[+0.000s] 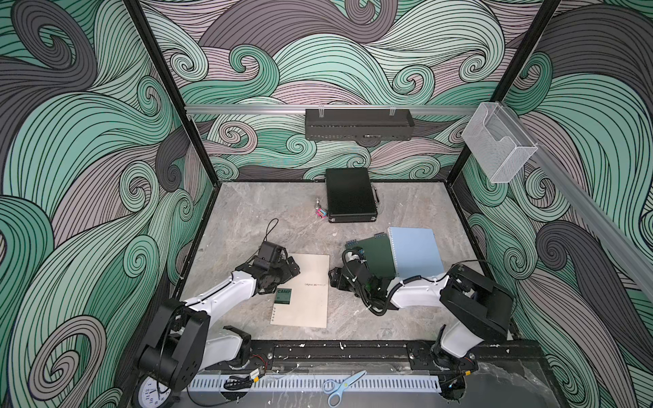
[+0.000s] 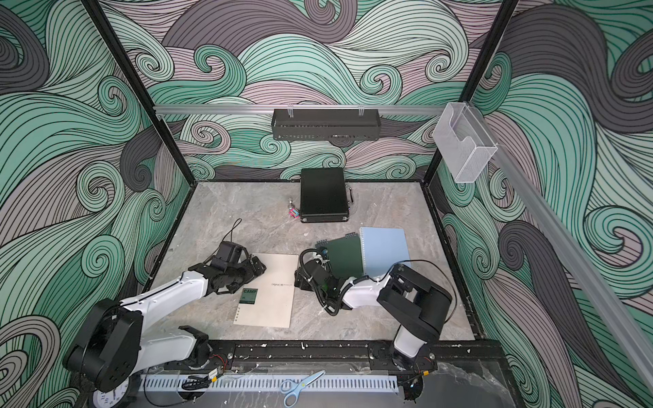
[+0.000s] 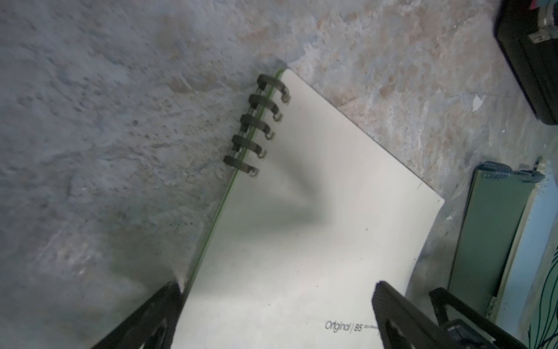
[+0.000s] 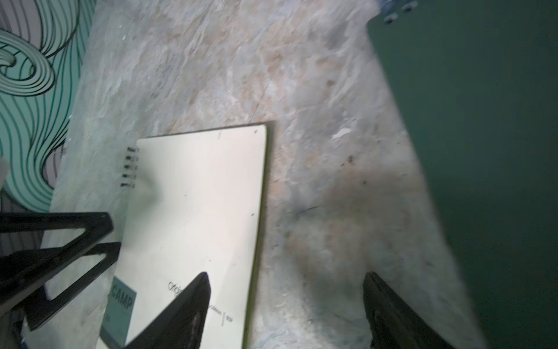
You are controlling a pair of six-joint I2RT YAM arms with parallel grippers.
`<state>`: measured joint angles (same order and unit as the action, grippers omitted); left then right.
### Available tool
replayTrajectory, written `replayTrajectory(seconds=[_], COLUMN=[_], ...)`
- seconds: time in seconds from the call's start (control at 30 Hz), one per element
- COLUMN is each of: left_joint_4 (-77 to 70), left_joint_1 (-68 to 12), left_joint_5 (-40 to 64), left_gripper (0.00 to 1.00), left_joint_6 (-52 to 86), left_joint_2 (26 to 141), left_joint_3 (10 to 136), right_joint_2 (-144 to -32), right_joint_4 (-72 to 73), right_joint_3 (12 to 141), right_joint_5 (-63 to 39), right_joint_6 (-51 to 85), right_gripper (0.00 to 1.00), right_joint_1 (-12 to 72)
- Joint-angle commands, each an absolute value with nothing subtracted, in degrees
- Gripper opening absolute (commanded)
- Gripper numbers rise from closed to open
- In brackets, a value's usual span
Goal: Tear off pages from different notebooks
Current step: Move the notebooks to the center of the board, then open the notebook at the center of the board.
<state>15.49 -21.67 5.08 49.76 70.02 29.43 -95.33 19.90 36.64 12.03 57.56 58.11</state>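
Note:
Three closed notebooks lie on the table, so the pages are hidden under their covers. The beige notebook [image 1: 305,282] with the green CAMP label sits in the middle. To its right, the dark green notebook [image 1: 376,256] lies partly under the light blue one [image 1: 415,252]. My left gripper [image 1: 295,268] is open low over the beige cover [image 3: 302,226], one finger outside the spiral edge and the other above the cover. My right gripper [image 1: 334,279] is open between the beige notebook [image 4: 196,211] and the dark green one [image 4: 483,121], with nothing between its fingers [image 4: 193,302].
A black hard case [image 1: 349,199] stands at the back, with a small metal piece and a pink-blue item [image 1: 321,213] beside it. Scissors [image 1: 341,385] and a clock [image 1: 150,392] lie on the front ledge. A black tray [image 1: 358,123] and a clear holder [image 1: 494,145] hang on the walls.

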Motion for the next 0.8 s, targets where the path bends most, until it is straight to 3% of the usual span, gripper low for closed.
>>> replayTrajectory(seconds=[0.0,0.27,0.43,0.77], left_joint_4=[21.6,21.2,19.8,17.8], left_joint_1=[-22.1,-22.2,-22.6,-23.1], left_joint_5=[1.8,3.5,5.0,7.7], left_gripper=[0.99,0.99,0.99,0.99], left_joint_6=[50.6,49.7,49.8,49.3], left_joint_2=[67.2,64.7,60.3,54.5], left_joint_3=[28.3,24.0,22.1,19.0], right_joint_2=[-98.4,-99.3,-98.6,-97.3], right_joint_4=[21.4,21.3,21.4,19.9], right_joint_3=[36.6,38.2,38.8,40.2], right_joint_5=[8.3,8.8,8.8,9.6], right_joint_6=[62.2,62.7,61.2,60.0], right_gripper=[0.75,0.69,0.48,0.31], right_joint_1=[60.2,62.3,63.0,63.6])
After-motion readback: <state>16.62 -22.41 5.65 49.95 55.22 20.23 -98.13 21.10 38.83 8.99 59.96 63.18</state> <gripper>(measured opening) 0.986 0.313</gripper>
